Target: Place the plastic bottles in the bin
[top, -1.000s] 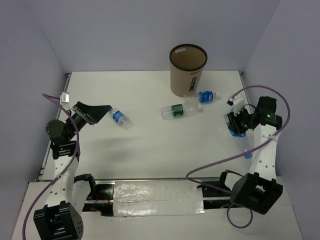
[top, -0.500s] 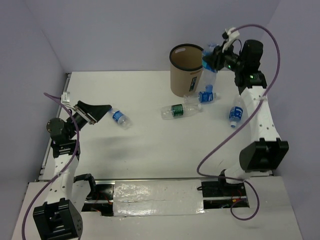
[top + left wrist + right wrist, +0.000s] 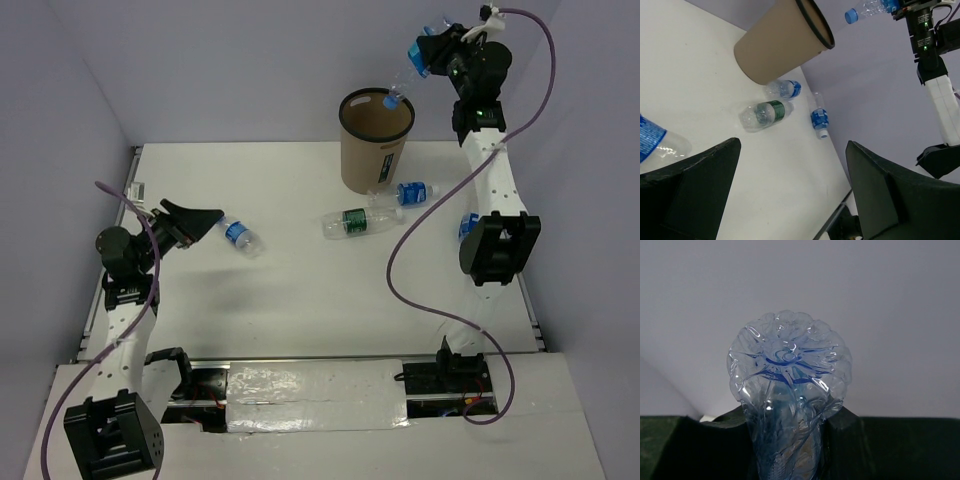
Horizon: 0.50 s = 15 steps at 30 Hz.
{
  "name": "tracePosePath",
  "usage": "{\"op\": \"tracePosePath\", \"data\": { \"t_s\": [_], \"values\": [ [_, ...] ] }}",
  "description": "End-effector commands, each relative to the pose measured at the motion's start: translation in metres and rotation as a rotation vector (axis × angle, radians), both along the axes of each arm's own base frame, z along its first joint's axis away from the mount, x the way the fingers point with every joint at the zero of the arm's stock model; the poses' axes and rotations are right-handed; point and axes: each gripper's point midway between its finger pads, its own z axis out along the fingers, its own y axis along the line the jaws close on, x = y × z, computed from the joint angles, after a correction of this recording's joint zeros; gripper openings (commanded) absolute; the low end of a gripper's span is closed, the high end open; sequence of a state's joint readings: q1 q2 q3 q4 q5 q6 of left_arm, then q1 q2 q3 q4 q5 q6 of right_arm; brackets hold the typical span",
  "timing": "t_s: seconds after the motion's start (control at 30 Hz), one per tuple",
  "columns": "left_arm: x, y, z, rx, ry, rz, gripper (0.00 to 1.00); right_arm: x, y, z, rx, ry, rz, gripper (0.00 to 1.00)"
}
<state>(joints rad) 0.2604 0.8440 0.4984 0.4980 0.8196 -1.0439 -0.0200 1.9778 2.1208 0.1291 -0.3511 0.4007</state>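
The tan bin [image 3: 374, 150] stands at the back middle of the table. My right gripper [image 3: 432, 50] is raised high and shut on a clear bottle [image 3: 405, 82], tilted with its blue cap down over the bin's right rim. The right wrist view shows the bottle's base [image 3: 789, 357] squeezed between the jaws. Bottles lie on the table: a green-labelled one [image 3: 360, 220], a blue-labelled one [image 3: 412, 192] at the bin's foot, one [image 3: 466, 227] partly behind the right arm, and one [image 3: 238, 236] just right of my open, empty left gripper [image 3: 203, 222].
The left wrist view shows the bin [image 3: 780, 45], the green-labelled bottle [image 3: 765, 112], two blue-labelled bottles [image 3: 785, 89] [image 3: 819, 119] and the near one [image 3: 655, 141] at the left edge. Purple walls close in the table. A purple cable [image 3: 440, 300] hangs from the right arm.
My right arm has lifted the bottle from the table's right side up above the bin and tipped it cap down. The left arm has barely moved.
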Motion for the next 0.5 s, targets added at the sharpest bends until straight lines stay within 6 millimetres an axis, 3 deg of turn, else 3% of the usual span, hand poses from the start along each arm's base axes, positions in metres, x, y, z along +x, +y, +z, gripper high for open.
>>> {"op": "tracePosePath", "data": {
  "t_s": [0.0, 0.03, 0.07, 0.13, 0.17, 0.23, 0.27, 0.4, 0.47],
  "values": [
    [0.006, 0.008, 0.021, 0.087, -0.088, 0.055, 1.00, 0.018, 0.002, 0.011, 0.071, -0.080, -0.097, 0.13],
    [0.009, 0.011, 0.020, 0.094, -0.077, 0.072, 1.00, 0.022, 0.003, 0.001, 0.053, -0.071, -0.100, 0.15],
    [0.012, 0.014, 0.014, 0.102, -0.046, 0.089, 0.99, 0.028, 0.006, -0.024, 0.027, -0.032, -0.098, 0.22],
    [0.018, 0.016, 0.008, 0.113, -0.017, 0.117, 0.99, 0.029, 0.009, -0.042, -0.018, -0.027, -0.097, 0.32],
    [0.021, 0.017, -0.001, 0.112, 0.038, 0.127, 1.00, 0.026, 0.012, -0.061, -0.051, -0.002, -0.074, 0.47],
    [0.027, 0.017, -0.010, 0.134, 0.077, 0.153, 0.99, 0.021, 0.018, -0.071, -0.090, 0.005, -0.041, 0.68],
    [0.031, 0.016, -0.012, 0.143, 0.096, 0.159, 0.99, 0.013, 0.020, -0.072, -0.135, 0.002, -0.028, 0.99],
    [0.039, 0.011, -0.036, 0.189, 0.232, 0.218, 0.99, -0.019, 0.019, -0.058, -0.234, -0.025, 0.002, 1.00],
    [0.048, 0.012, -0.045, 0.212, 0.292, 0.269, 1.00, -0.046, 0.017, -0.035, -0.274, -0.062, 0.030, 1.00]
  ]
}}
